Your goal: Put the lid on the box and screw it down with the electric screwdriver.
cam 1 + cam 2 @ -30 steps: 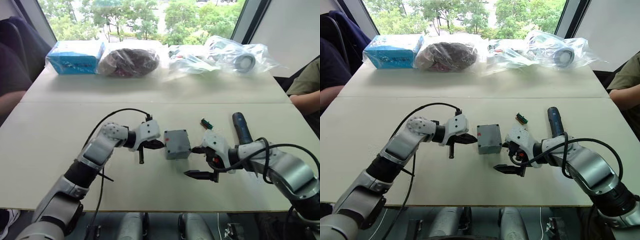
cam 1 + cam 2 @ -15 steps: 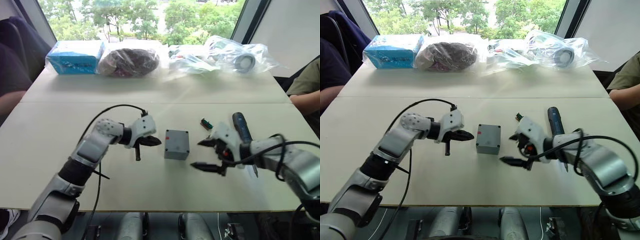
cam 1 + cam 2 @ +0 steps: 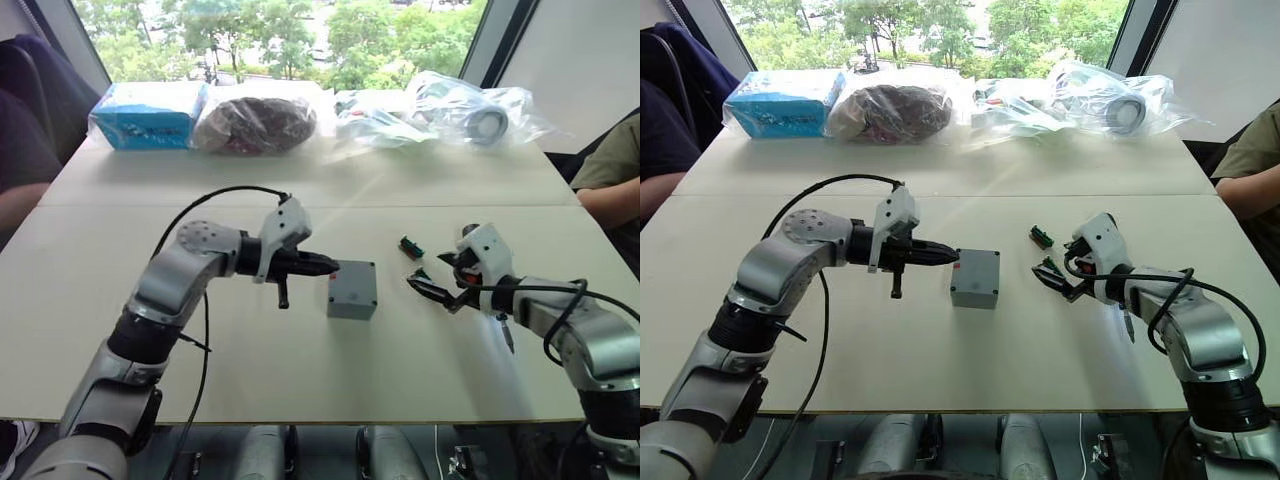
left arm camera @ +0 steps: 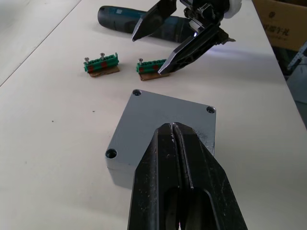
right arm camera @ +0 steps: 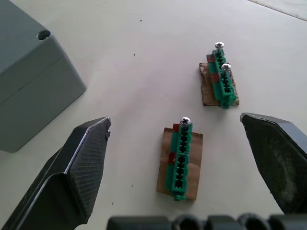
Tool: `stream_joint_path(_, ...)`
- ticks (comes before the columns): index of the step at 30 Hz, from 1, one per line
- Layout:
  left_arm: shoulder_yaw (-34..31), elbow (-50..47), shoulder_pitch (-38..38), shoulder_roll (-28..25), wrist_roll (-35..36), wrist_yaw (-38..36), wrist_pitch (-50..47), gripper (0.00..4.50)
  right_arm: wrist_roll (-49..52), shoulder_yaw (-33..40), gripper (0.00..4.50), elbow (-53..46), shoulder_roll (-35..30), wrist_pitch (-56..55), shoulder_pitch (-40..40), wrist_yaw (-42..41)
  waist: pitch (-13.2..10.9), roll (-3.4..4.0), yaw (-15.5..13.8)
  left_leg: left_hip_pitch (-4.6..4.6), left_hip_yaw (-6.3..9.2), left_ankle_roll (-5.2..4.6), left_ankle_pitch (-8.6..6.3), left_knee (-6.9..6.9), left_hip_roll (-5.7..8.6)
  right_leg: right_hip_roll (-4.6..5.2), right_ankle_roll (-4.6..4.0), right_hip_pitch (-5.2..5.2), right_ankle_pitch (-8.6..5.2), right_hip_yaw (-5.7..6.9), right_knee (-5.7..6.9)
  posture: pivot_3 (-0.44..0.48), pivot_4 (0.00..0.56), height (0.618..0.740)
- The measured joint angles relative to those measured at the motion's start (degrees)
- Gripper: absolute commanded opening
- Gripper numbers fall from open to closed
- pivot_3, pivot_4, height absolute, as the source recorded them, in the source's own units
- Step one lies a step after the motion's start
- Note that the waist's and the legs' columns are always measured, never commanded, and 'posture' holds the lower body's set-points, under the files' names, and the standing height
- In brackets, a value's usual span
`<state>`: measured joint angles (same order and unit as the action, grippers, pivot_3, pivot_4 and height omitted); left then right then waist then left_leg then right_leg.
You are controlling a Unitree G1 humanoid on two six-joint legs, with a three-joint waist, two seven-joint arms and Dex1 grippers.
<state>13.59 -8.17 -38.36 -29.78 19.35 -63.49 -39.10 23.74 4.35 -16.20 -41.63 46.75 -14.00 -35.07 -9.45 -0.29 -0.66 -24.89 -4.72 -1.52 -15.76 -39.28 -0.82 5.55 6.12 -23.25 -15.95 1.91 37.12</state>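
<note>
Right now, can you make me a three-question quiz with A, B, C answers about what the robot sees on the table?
1. Where does the lid sit?
A. On the box
B. Beside the blue carton
C. In a person's hand

2. How many green connector pieces lie on the table?
A. One
B. Two
C. Five

3. How are the right gripper fingers?
A. Shut
B. Holding the electric screwdriver
C. Open

Answers:
1 A, its grey top covers the box in the left wrist view.
2 B, the right wrist view shows a pair.
3 C, a wide gap spans one green piece.
</note>
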Motion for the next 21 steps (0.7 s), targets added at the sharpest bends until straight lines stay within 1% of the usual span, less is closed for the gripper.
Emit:
stream_joint_path(1,0.0,0.0,0.0,0.0,0.0,0.1,0.0,0.0,-0.2,-0.1,3.52,0.1,0.1,-0.2,0.0,0.1,0.0,0.0,-0.1,0.0,0.0,0.0,0.0,0.0,0.0,0.0,0.0,0.0,0.0,0.0,0.0,0.0,0.15,0.74)
stream_joint_path(4,0.0,-1.0,0.3,-0.1,0.1,0.5,0.0,0.0,-0.8,-0.6,2.64,0.4,0.2,-0.6,0.0,0.4,0.0,0.0,-0.1,0.0,0.0,-0.01,-0.01,0.0,0.01,0.01,0.0,0.02,0.0,0.0,-0.01,0.0,0.15,0.74)
stream_joint_path(5,0.1,-1.2,0.3,-0.1,0.2,0.6,0.0,0.0,-1.0,-0.8,2.19,0.7,0.3,-0.6,0.0,0.5,0.0,0.0,-0.1,0.0,0.0,-0.01,-0.01,0.0,0.01,0.01,0.0,0.02,0.0,0.0,-0.01,0.0,0.15,0.74)
stream_joint_path(21,0.3,-1.5,0.5,-0.4,0.6,1.5,0.2,0.0,-2.3,-0.9,2.19,3.4,2.0,-1.4,-0.7,0.8,0.0,0.0,0.0,0.0,0.0,-0.01,0.0,0.0,0.0,0.0,0.0,0.02,0.0,0.0,-0.01,0.0,0.15,0.74)
